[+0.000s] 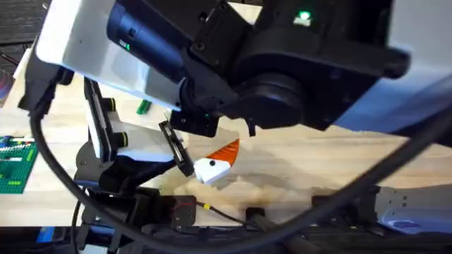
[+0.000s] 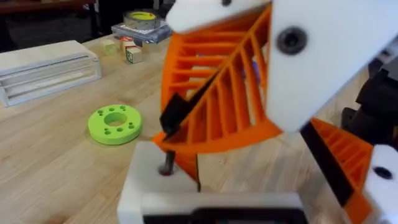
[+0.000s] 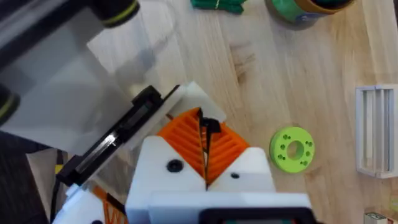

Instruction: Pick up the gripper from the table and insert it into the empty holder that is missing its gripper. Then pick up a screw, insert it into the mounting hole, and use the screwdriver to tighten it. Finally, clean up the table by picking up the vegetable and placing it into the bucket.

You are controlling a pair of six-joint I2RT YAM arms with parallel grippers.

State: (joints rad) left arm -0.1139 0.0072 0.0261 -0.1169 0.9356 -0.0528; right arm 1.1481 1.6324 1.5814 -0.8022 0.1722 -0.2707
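L gripper was open, its fingers well apart. One was the empty holder, a bare white block w/ a dark screw upright in its top. R gripper was closed, orange pads pressed together, just above the holder. Can't tell if anything sat btwn them. Vegetable lay on the table, 2 o'clock from the green baseplate, near the bucket. Green ring disc lay flat.

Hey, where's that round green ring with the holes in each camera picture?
Overhead: not in it.
Left wrist: green ring flat on the wood, left of centre.
Right wrist: ring right of centre.
Shared landmark: the white slotted tray lying near the ring.
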